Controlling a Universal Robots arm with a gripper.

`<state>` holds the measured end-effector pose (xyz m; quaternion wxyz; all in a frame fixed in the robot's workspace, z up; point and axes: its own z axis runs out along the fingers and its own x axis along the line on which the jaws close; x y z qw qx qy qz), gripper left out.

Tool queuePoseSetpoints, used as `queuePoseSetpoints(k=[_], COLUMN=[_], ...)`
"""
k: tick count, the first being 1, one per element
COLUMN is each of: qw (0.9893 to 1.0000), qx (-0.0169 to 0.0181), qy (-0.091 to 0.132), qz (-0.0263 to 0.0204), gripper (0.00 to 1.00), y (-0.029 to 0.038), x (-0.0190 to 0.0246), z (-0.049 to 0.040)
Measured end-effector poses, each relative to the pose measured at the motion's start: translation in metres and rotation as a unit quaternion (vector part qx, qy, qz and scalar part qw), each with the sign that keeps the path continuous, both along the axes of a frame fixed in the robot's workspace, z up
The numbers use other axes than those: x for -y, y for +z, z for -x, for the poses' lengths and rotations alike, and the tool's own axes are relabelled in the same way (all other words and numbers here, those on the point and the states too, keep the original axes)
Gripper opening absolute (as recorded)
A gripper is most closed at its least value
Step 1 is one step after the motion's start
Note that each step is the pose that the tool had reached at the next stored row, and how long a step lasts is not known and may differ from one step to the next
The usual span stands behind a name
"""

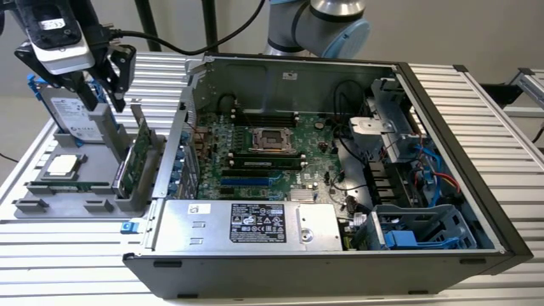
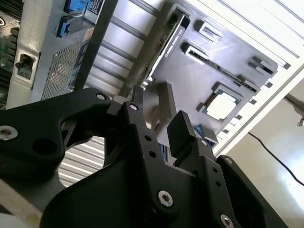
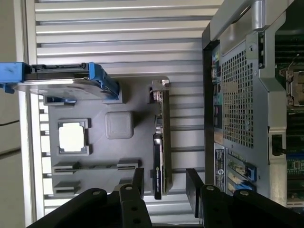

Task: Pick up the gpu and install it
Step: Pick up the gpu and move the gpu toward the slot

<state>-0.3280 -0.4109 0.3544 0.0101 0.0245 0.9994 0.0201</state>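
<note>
At the far left of the exterior view, on the ribbed worktop point(image 1: 60, 255), sits a grey holder tray point(image 1: 98, 159); a silver hard drive with blue rails point(image 1: 72, 118) stands at its 12 o'clock end, and a square processor chip point(image 1: 61, 166) lies flat nearer the middle; the jaws hang above the tray's 1 o'clock corner, spread wide and holding nothing, their black fingers point(image 1: 119, 95) pointing down; the gpu point(image 1: 134, 159) stands on edge in a slot along the tray's 3 o'clock side, its silver bracket at the 12 o'clock end, just beside the case wall; in the first wrist view the gpu point(image 3: 158, 142) shows edge-on, one end in line with the gap between the two fingers point(image 3: 138, 180), no contact visible; to the right lies the open computer case point(image 1: 297, 274), its motherboard point(image 1: 255, 153) exposed, a power supply point(image 1: 246, 223) at 6 o'clock, the arm point(image 1: 327, 22) behind it at 12 o'clock.
</note>
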Motion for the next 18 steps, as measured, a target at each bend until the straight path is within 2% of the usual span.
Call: queuePoseSetpoints(k=[18], qw=[1.0], qx=[-0.0001], qy=[-0.005], qz=[0.0013], gripper=[1.0], y=[-0.0117], x=[0.0], z=[0.0])
